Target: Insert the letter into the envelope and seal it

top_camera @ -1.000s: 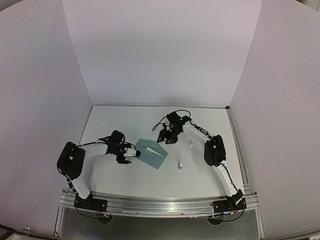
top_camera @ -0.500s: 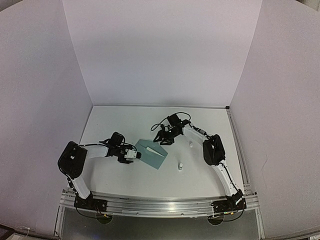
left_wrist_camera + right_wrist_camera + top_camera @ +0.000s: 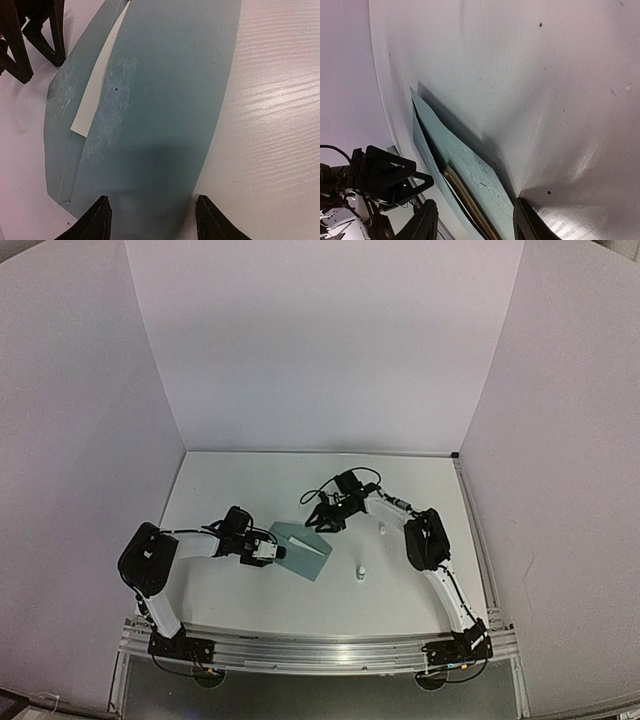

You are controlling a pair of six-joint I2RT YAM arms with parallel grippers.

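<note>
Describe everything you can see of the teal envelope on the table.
The envelope is flat teal paper with whitish scuffs, lying skewed on the white table between the arms. Its mouth gapes slightly, showing an edge of the tan letter inside. The left gripper hangs open over one end; no contact is visible.

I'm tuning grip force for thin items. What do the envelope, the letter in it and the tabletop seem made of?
The envelope looks like matte teal paper, with a scuffed whitish patch. The letter shows only a tan edge, probably paper. The table seems to be white laminate: faint grain lines, soft sheen.
</note>
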